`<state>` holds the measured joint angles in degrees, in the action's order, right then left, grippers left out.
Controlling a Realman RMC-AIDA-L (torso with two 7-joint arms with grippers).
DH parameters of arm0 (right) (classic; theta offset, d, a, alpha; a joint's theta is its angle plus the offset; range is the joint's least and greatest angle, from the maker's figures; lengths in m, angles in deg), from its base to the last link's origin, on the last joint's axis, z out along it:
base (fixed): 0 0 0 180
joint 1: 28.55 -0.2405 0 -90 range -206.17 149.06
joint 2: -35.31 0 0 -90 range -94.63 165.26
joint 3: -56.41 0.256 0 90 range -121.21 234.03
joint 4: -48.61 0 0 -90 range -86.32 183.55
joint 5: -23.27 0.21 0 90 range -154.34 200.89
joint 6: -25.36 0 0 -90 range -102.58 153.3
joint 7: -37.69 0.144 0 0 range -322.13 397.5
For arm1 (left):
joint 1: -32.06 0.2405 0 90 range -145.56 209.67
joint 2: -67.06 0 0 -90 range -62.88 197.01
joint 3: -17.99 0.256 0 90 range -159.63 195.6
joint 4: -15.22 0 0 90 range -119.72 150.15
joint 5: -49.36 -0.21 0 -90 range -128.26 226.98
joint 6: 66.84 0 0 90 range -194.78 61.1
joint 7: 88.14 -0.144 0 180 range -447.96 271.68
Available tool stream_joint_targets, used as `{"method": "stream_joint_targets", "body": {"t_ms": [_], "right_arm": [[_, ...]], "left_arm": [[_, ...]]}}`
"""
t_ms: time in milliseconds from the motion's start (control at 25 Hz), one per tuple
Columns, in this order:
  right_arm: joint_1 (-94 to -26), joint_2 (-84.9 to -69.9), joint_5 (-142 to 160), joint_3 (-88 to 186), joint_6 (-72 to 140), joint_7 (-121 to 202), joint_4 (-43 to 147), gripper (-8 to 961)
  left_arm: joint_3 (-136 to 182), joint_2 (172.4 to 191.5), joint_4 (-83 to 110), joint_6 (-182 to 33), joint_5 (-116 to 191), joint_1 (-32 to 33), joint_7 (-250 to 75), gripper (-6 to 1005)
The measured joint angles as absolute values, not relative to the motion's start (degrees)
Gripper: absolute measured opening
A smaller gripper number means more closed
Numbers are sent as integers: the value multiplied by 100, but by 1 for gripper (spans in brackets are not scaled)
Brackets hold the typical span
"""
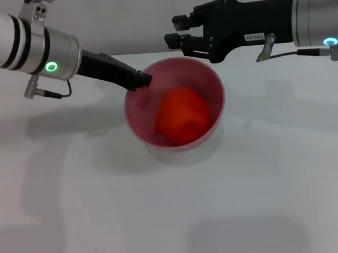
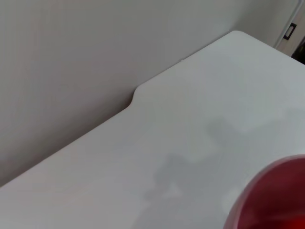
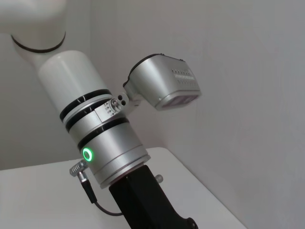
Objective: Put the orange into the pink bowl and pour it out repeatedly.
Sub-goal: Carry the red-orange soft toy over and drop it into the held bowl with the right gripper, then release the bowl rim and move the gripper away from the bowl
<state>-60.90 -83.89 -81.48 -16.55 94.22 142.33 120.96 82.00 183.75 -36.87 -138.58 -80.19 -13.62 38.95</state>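
Note:
The pink bowl (image 1: 176, 103) is near the middle of the head view, tipped so that its inside faces me, and its shadow lies on the table below. The orange (image 1: 181, 115) rests inside it. My left gripper (image 1: 141, 80) is shut on the bowl's far-left rim. My right gripper (image 1: 177, 31) hovers just behind the bowl's far rim, open, with nothing between its fingers. In the left wrist view only a piece of the bowl's (image 2: 274, 198) rim and wall shows at one corner.
The white table (image 1: 105, 210) stretches all around the bowl; its back edge (image 2: 133, 95), with a notch, meets a pale wall. The right wrist view shows my left arm (image 3: 105, 148) and the camera mounted on its wrist.

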Motion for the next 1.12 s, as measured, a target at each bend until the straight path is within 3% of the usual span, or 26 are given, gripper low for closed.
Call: {"method": "stream_joint_targets", "body": {"t_ms": [240,440,760,1120], "right_arm": [[-5964,-8404,-8009,-1572,9354,14127,12248,394],[-5428,-8415,-6479,-1234,9238,12824,12199,603],[-4774,-8386,-3762,-1071,9295,10333,11437,650],[-4945,-8370,-2198,-1137,9331,9113,10334,648]], "left_arm": [[8198,18371,-3645,-13789,-8020,-1339,3894,45],[8196,18427,-3639,-13701,-8015,-1308,3894,45],[8458,18504,-3556,-13420,-7917,-1272,3933,45],[8724,18508,-3543,-13118,-7717,-1257,3909,45]]}}
